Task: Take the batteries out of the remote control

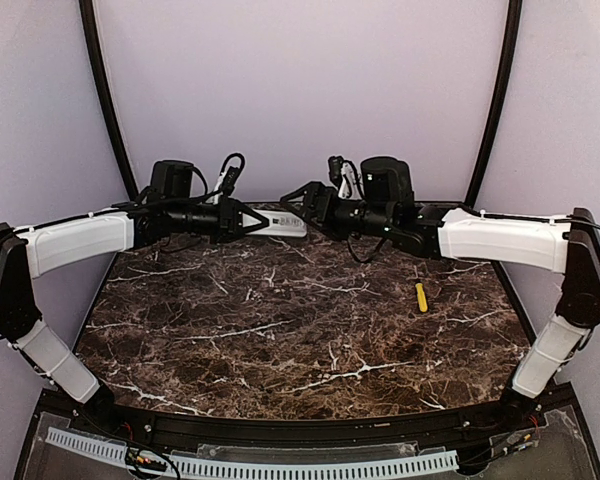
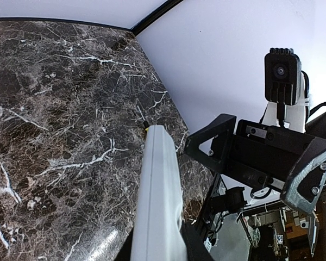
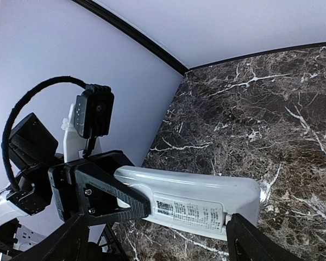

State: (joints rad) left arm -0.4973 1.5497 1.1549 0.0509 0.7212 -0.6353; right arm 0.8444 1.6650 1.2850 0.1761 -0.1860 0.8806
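Jaws on the left pinch the slim white plastic remote control [image 1: 280,222] and hold it up over the dark marble table [image 1: 280,340], so the spread right jaws can reach it.

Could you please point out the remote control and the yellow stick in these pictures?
remote control [image 3: 198,193], right wrist view, on the middle of its white body.
yellow stick [image 1: 420,297], top external view, on its middle.
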